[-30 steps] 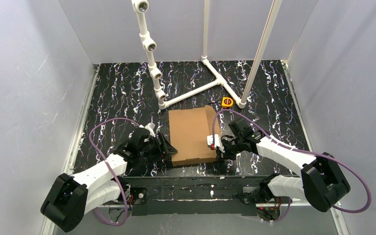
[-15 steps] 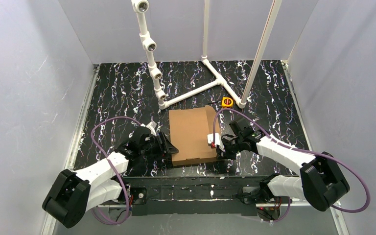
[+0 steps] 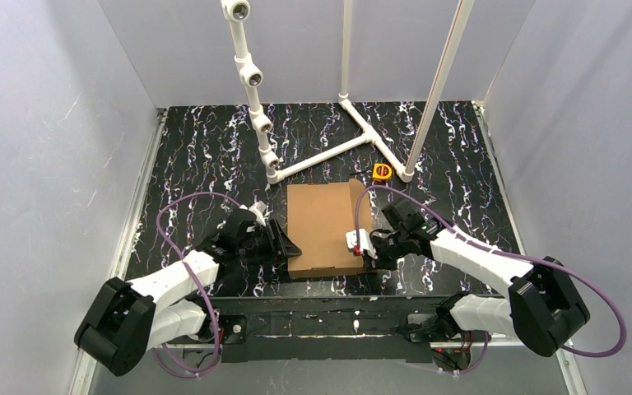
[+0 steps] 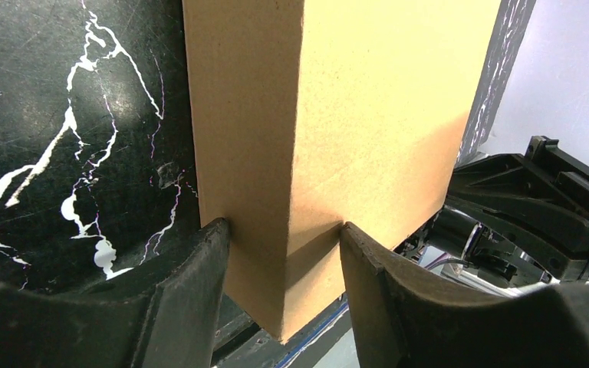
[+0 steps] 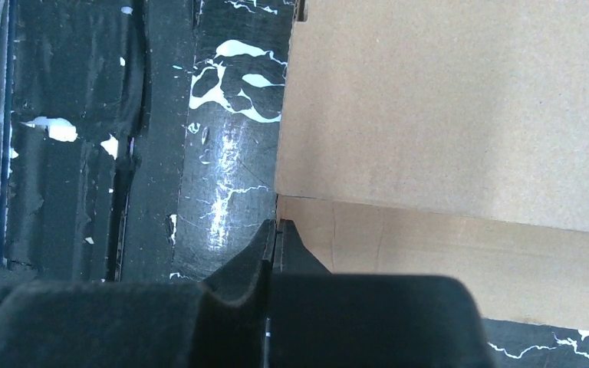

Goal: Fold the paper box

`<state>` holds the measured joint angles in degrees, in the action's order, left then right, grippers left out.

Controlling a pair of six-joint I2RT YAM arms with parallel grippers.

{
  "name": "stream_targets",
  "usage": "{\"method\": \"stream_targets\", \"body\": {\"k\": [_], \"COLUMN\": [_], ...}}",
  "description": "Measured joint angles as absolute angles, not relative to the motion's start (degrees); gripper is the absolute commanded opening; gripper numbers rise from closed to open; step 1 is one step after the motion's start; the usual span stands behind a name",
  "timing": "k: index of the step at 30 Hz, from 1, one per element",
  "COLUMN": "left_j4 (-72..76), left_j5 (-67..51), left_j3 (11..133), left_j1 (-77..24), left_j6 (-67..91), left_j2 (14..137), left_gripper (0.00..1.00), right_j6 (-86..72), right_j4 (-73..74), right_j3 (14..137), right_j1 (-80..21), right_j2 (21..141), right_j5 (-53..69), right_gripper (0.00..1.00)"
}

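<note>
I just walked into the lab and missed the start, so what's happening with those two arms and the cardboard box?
Two robot arms are working on the paper box, which has its lid down but its right side flap still sticking out, and lies on the black marbled table. The left gripper straddles its near left corner, one finger against the side wall and the other against the top. The right gripper is shut and holds nothing, its tips against the box's right edge near the front.

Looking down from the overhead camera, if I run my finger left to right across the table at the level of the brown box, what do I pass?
left arm → left pincer → cardboard box → right pincer → right arm
</note>
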<state>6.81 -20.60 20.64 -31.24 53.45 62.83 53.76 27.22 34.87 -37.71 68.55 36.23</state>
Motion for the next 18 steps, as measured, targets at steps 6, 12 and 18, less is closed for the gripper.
{"method": "stream_targets", "body": {"k": [6, 12, 18], "left_j4": [6.7, 6.4, 5.9], "left_j5": [-20.6, -20.5, -19.9], "left_j3": [21.2, 21.7, 23.1], "left_j1": [-31.5, -31.7, -32.1], "left_j6": [53.1, 52.9, 52.4], "left_j2": [63.5, 64.1, 65.3], "left_gripper": [0.51, 0.51, 0.51], "right_j6": [52.1, 51.8, 48.4], "right_j4": [27.8, 28.7, 30.2], "right_j3": [35.9, 36.8, 39.8], "right_j1": [-39.4, -41.7, -43.5], "right_j2": [69.1, 70.1, 72.8], "right_j5": [34.0, 32.0, 30.6], "right_gripper": [0.01, 0.01, 0.02]}}
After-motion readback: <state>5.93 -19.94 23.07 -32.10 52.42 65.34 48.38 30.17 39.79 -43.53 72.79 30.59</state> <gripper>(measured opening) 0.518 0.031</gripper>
